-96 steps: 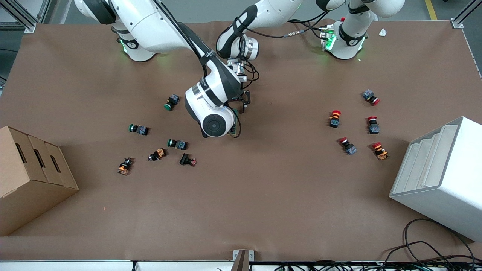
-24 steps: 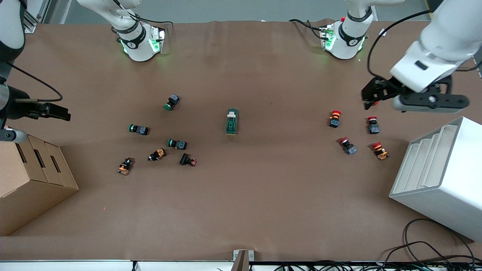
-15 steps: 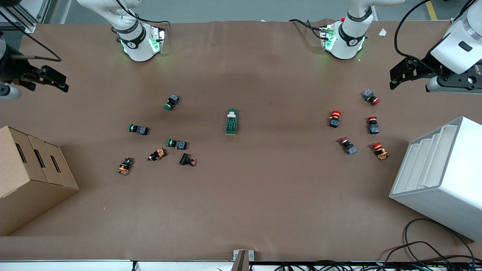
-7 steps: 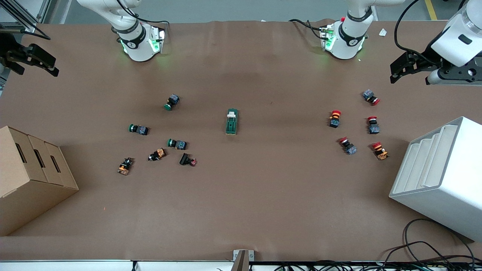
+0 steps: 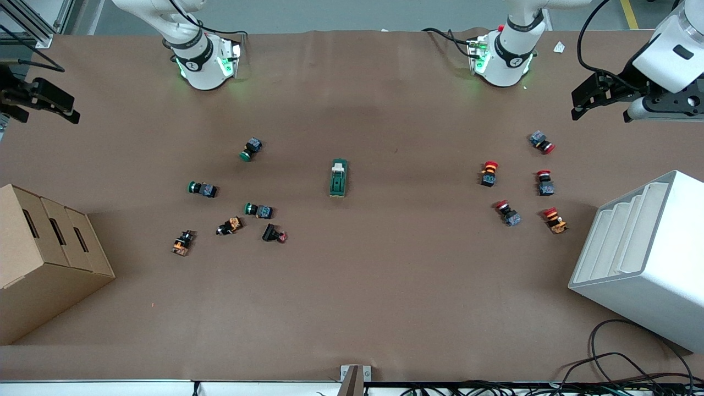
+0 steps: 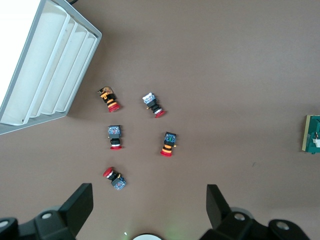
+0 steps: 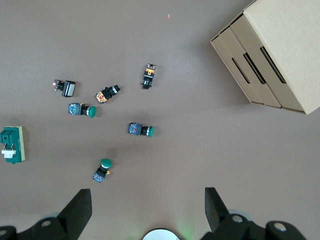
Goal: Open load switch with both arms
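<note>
Green load switch (image 5: 339, 177) alone, pincers (image 6: 150, 206) (image 7: 148, 209) spread wide

The load switch (image 5: 339, 178), a small dark green oblong block with a cream toggle piece at its end farther from the front camera, lies flat mid-table, untouched, between the two push-button clusters.

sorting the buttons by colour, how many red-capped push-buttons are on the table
5, all toward the left arm's end: one farthest from the front camera, two in the middle row, two nearest. None seem hidden.
</note>
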Robot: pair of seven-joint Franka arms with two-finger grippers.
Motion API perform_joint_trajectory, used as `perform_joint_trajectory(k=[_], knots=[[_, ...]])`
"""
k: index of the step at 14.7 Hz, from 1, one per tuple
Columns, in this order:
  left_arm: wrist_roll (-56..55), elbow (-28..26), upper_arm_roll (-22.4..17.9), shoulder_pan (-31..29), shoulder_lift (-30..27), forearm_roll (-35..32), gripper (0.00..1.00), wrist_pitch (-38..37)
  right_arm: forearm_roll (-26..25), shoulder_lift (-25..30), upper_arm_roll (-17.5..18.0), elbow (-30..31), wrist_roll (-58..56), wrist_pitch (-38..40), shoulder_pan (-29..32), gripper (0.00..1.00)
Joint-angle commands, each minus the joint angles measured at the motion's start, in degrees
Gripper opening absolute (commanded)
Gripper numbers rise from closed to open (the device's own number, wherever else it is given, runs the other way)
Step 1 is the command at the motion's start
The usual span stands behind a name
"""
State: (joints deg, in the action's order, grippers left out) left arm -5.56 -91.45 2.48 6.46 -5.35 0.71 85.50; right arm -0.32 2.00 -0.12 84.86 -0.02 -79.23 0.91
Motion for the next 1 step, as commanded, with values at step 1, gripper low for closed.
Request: perform_joint_trajectory(k=[1], knots=[[0.6,1.2,-0.2,0.0,0.9,0.1,1.0,-0.1,1.3,-0.8,-0.8,-1.6,-2.1,2.2,0.8,1.0]])
